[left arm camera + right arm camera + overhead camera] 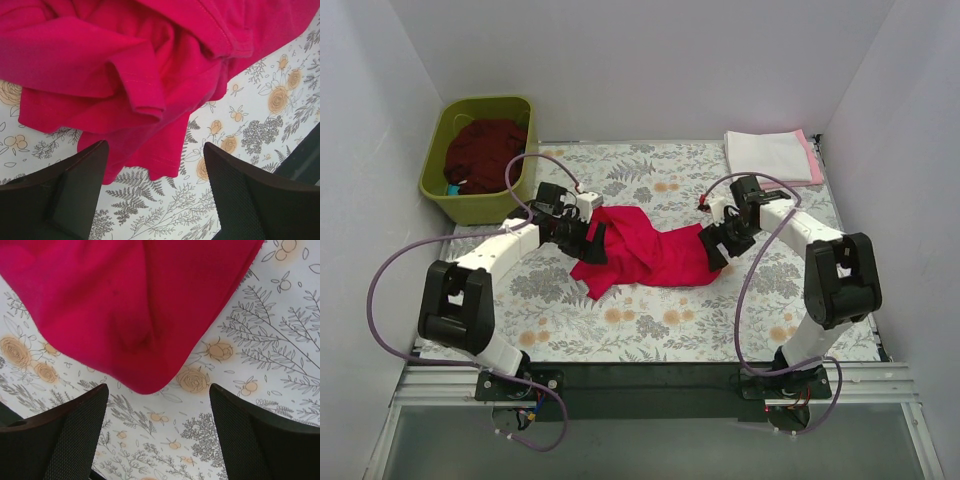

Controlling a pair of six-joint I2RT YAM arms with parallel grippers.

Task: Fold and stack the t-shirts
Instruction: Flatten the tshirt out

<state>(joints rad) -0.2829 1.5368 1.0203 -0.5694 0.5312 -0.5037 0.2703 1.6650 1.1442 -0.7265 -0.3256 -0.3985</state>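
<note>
Both sets of jaws spread wide, holding nothing. Red t-shirt (645,255) crumpled, unfolded, just ahead of left gripper (155,150) and right gripper (157,387). White and pink t-shirts (770,156) already stacked; maroon t-shirt (485,152) waits in tub (438,190)

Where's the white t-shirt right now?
In the top view, the white t-shirt lies folded at the far right corner of the floral cloth, atop a pink shirt.

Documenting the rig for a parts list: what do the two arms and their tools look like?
Left arm and right arm match: white links, bulky black joint housings. A lilac cable loops loosely along each. The left tool and right tool each have two broad black fingers with mesh-textured faces.
</note>
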